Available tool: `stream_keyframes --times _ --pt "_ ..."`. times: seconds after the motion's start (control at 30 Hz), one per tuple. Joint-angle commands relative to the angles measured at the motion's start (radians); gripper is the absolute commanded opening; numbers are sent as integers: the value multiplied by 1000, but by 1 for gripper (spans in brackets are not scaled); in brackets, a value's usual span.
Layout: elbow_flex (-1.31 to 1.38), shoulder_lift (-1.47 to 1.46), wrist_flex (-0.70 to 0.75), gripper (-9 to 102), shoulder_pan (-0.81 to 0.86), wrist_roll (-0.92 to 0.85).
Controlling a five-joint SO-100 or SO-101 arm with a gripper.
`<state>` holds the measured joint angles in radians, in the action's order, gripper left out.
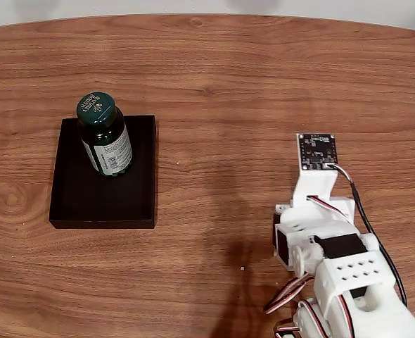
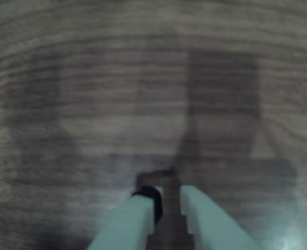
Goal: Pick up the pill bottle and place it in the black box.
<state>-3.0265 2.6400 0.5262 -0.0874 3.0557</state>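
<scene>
On the desk, fixed view: the pill bottle (image 1: 105,135) stands upright inside the black box (image 1: 77,204), toward its far wall, green cap up and the label facing the camera.
Desk: brown wood grain (image 1: 250,84); the box sits at the left of the fixed view, the white arm (image 1: 334,267) at the lower right, well apart from it.
Arm in the fixed view: seen from above, with a small dark circuit board (image 1: 317,152) on its upper end and cables running down; the lower part is cut off by the picture's edge.
Wrist view: the pale fingers (image 2: 169,205) rise from the bottom edge over blurred wood grain and the arm's own shadow.
Finger state: nearly closed, a narrow gap between the tips, nothing held.
Hard to make out: a small dark part on the left finger's tip (image 2: 151,198); the blur hides what it is.
Bottle and fingers: well apart, no contact.
</scene>
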Motion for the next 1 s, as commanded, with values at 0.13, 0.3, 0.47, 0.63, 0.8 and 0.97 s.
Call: stream_keyframes --times 0.13,0.3,0.47,0.63,0.8,0.97 --pt "-3 337 407 0 0 -28" --pt "-3 578 703 0 -29 -32" --pt "-3 653 841 0 -35 -63" --pt "-3 664 922 0 -18 -67" --pt "-3 676 943 0 8 -78" --pt "-3 680 963 0 21 -78"
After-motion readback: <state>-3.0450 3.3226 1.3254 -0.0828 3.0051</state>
